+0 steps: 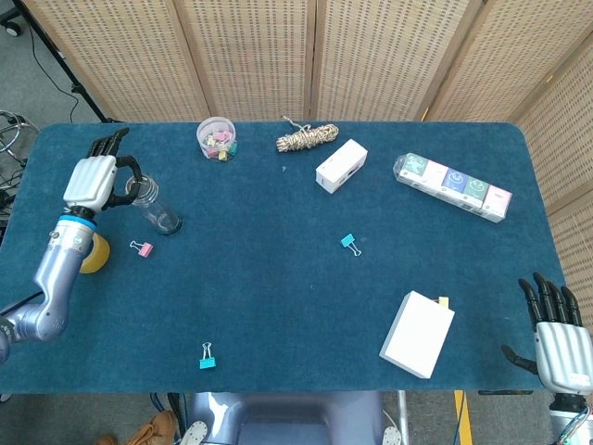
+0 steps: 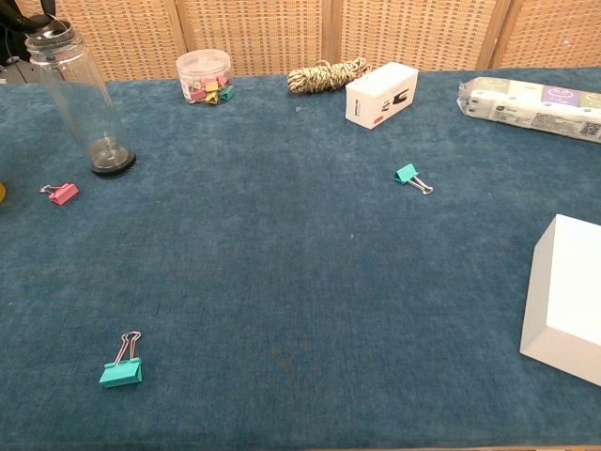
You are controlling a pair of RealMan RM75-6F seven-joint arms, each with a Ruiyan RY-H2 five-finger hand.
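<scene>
A clear bottle (image 1: pixel 156 206) stands upright near the table's left edge and shows tall in the chest view (image 2: pixel 83 103). My left hand (image 1: pixel 93 178) is at its top. The thumb and one finger curl together at the mouth, and the other fingers point away, spread. In the chest view only dark fingertips (image 2: pixel 19 17) show by the bottle's mouth. My right hand (image 1: pixel 558 345) hangs off the front right corner with its fingers apart, holding nothing. It is nearest to a large white box (image 1: pixel 417 334).
A yellow tape roll (image 1: pixel 91 252) and a pink clip (image 1: pixel 141 247) lie by the left forearm. Teal clips lie mid-table (image 1: pixel 349 244) and at the front (image 1: pixel 206 356). Along the back stand a jar of clips (image 1: pixel 216 137), a rope bundle (image 1: pixel 308 138), a small white box (image 1: pixel 341 165) and a wrapped multipack (image 1: pixel 452 185).
</scene>
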